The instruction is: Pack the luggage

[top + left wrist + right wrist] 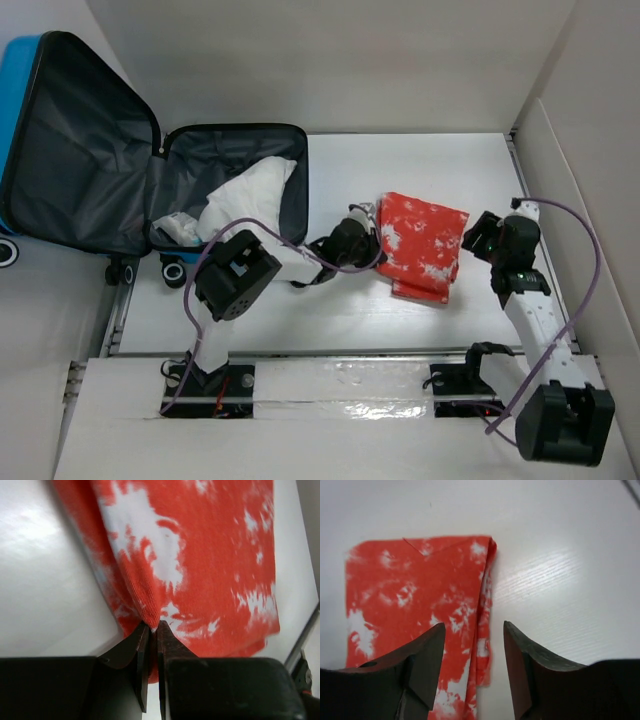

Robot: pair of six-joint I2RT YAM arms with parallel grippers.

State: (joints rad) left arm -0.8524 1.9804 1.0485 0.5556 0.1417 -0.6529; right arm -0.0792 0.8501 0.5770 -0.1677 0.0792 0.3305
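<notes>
- Red splashed with white: the tie-dyed folded cloth [425, 245] lies flat on the white counter [330, 310], right of centre, well apart from the side walls.
- Left gripper [372, 228]: jaws pressed together, pinching a raised fold at the cloth's left edge [154, 627]; around the pinch, the rest of that edge rests on the counter.
- Right gripper [478, 235]: jaws spread and holding nothing, poised at the cloth's right side. In the wrist view, the cloth's doubled folded edge runs up between the two fingers [472, 627].
- The bright-blue hard-shell luggage [90, 150] lies open at the far left, black lining up, its lid overhanging the counter's left edge.
- White crumpled garments [250, 195] partly fill the luggage's right-hand half, reaching its rim.
- Bare counter shows beyond the cloth's far edge and between its near edge and the arm bases; the left arm spans the gap between luggage and cloth.
</notes>
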